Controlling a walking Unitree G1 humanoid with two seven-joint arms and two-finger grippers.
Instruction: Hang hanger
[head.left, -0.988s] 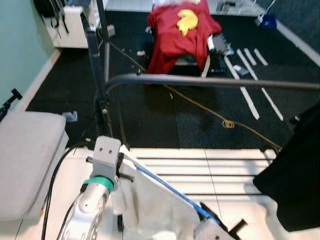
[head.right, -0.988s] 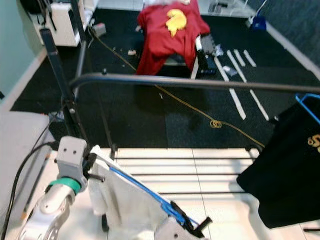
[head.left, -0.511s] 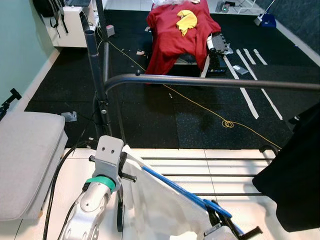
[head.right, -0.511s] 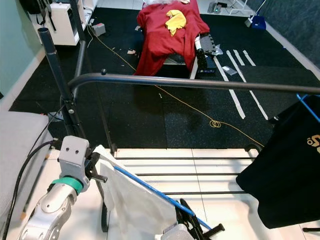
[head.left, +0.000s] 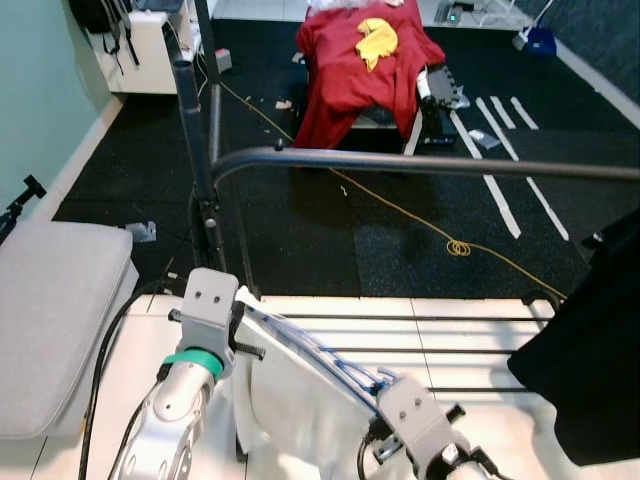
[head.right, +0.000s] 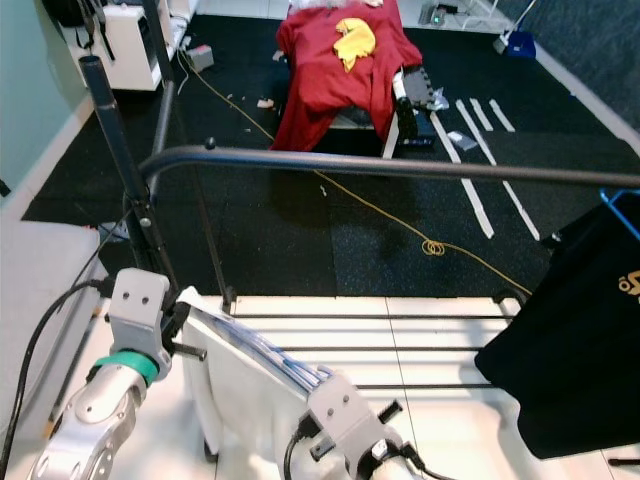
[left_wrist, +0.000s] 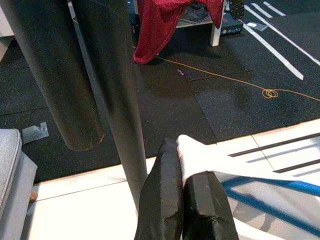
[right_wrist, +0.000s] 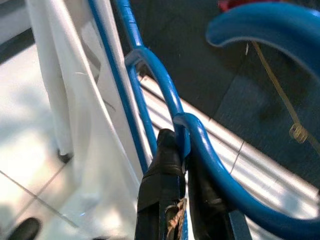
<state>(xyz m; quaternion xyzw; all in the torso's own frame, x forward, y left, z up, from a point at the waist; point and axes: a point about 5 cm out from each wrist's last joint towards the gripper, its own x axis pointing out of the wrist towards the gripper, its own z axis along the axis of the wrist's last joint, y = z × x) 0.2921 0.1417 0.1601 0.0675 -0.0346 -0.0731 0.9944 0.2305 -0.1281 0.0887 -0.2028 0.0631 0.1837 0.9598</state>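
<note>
Two grippers share one load: a blue hanger (right_wrist: 172, 107) with a white garment (head.left: 300, 415) draped over it, held low in front of the robot, below and on the near side of the dark clothes rail (head.left: 420, 163). The left gripper (left_wrist: 187, 165) is clamped on the garment's shoulder at the hanger's end, its fingers pinched together on the white cloth. The right gripper (right_wrist: 175, 150) is closed on the hanger's neck, just under the curved hook (right_wrist: 260, 25).

The hanger's long axis runs from the left gripper, higher and farther out, down toward the right gripper, nearer the body. The rail runs crosswise, ahead of and above both, so I judge the hook must rise and go forward to catch it, led by the right arm, which holds the neck. A black shirt (head.right: 575, 330) already hangs at the rail's right end, leaving bare rail toward the middle.

Compared with half a second ago, the right wrist has moved further into the head views, without raising the hook end, while the left gripper has barely shifted.
</note>
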